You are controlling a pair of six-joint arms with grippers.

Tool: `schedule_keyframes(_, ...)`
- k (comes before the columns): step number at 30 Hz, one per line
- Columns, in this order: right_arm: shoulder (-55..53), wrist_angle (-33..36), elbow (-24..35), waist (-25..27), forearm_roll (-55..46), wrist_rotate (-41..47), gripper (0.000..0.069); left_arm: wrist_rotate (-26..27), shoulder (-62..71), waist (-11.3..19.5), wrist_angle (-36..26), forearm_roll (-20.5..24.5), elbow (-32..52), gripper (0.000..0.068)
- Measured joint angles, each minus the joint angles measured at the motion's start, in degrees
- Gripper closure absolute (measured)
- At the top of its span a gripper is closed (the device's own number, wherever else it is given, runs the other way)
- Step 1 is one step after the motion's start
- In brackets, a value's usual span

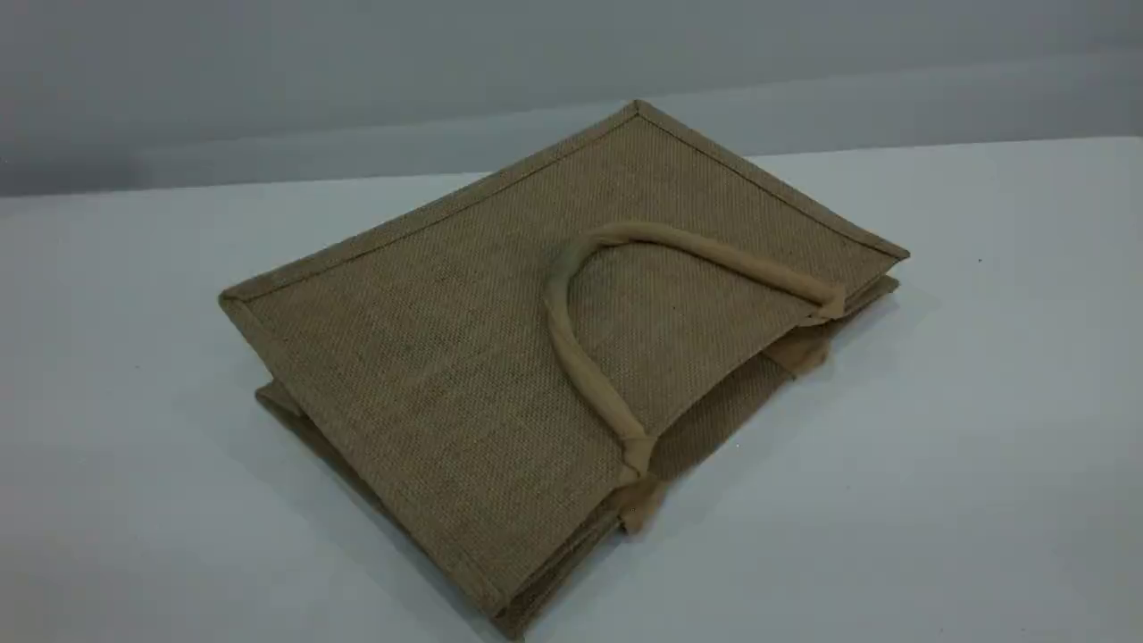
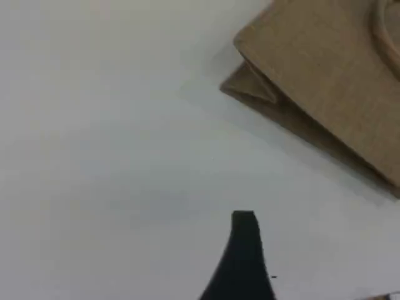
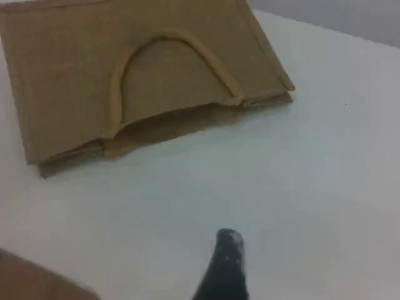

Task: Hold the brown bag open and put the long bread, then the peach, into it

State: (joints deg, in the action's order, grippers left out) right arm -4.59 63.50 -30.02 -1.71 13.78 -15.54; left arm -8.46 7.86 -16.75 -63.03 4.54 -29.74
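The brown bag (image 1: pixel 464 357) lies flat and folded on the white table, with its mouth toward the front right. One tan loop handle (image 1: pixel 571 344) rests on its top panel. Neither arm shows in the scene view. In the left wrist view one dark fingertip (image 2: pixel 244 250) of my left gripper hovers over bare table, short of a corner of the bag (image 2: pixel 325 69). In the right wrist view one fingertip (image 3: pixel 226 262) of my right gripper stands off from the bag's mouth (image 3: pixel 169 122). Nothing is at either fingertip. The long bread and the peach are out of view.
White table (image 1: pixel 964 446) surrounds the bag, with a grey wall behind it. A brown patch (image 3: pixel 31 281) sits at the bottom left corner of the right wrist view. I cannot tell what it is.
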Motion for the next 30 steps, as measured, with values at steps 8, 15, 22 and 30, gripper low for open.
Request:
schedule_keyframes(8, 0.0, 0.0, 0.0, 0.0, 0.2, 0.0, 0.0112, 0.6, 0.0, 0.0, 1.1, 0.8, 0.8, 0.0133)
schedule_keyframes(15, 0.0, 0.0, 0.0, 0.0, 0.2, 0.0, 0.0114, 0.6, 0.0, 0.0, 1.1, 1.0, 0.8, 0.0133)
schedule_keyframes(22, 0.0, 0.0, 0.0, 0.0, 0.2, 0.0, 0.0115, 0.6, -0.1, 0.0, 1.1, 1.2, 0.8, 0.0133)
schedule_keyframes(30, 3.1, 0.0, 0.0, 0.0, 0.2, 0.0, 0.0115, 0.6, -2.8, 8.2, 1.0, 1.3, 0.8, 0.0133)
